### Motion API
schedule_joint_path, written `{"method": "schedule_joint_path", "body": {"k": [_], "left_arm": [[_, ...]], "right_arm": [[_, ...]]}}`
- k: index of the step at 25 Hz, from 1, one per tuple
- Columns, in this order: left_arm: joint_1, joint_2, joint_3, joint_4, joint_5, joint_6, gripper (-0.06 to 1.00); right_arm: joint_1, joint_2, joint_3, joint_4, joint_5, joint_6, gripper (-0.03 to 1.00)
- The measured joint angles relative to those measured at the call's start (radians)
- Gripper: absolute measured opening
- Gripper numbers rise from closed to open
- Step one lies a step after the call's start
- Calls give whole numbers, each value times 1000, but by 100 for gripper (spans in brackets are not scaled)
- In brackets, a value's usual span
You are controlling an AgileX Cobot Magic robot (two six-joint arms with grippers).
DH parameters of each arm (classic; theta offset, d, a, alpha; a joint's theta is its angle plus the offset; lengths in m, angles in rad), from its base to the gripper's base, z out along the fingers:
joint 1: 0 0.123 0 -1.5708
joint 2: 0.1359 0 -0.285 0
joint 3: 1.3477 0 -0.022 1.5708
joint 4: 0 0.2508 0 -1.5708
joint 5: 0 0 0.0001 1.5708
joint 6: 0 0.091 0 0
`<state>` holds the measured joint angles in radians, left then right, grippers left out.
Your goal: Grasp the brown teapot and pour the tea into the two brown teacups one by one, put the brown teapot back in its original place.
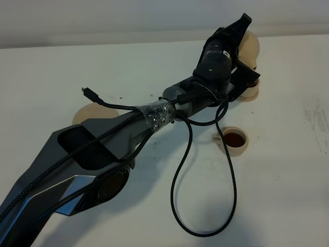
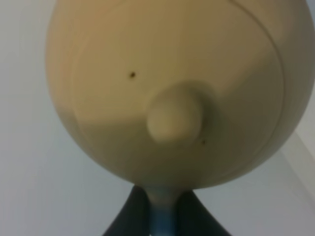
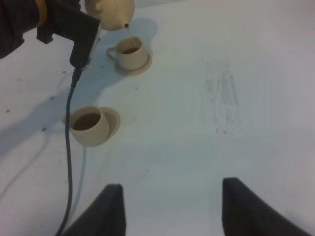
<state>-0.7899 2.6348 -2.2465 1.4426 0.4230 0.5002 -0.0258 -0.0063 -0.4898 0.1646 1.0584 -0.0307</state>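
Note:
The brown teapot (image 1: 252, 47) hangs tilted at the far right of the table, and my left gripper (image 1: 242, 25) is shut on its handle. In the left wrist view the teapot's lid and knob (image 2: 174, 118) fill the picture, with the dark fingers (image 2: 130, 219) clamped on the handle below. In the right wrist view a thin stream runs from the teapot's spout (image 3: 126, 24) into the farther teacup (image 3: 129, 51). The nearer teacup (image 1: 234, 140) holds dark tea. The wide saucer (image 1: 90, 112), the original place, lies bare at the left, partly behind my arm. My right gripper (image 3: 170, 209) is open above bare table.
A black cable (image 1: 205, 206) loops from the left arm down onto the table beside the nearer teacup. Each teacup stands on a small tan saucer (image 3: 114, 123). The left arm spans the table diagonally, partly hiding the farther teacup in the high view.

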Motion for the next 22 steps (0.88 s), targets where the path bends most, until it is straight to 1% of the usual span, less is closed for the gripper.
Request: {"method": "schedule_joint_path", "body": {"k": [5, 11, 18, 22], "left_arm": [[0, 0, 0, 0, 0, -4, 11], [0, 0, 0, -1, 0, -44, 11], [0, 0, 0, -53, 3, -49, 11], [0, 0, 0, -63, 3, -66, 11]], "right_arm": [[0, 0, 0, 0, 0, 0, 47], [0, 0, 0, 0, 0, 0, 47], [0, 0, 0, 0, 0, 0, 47], [0, 0, 0, 0, 0, 0, 47]]}}
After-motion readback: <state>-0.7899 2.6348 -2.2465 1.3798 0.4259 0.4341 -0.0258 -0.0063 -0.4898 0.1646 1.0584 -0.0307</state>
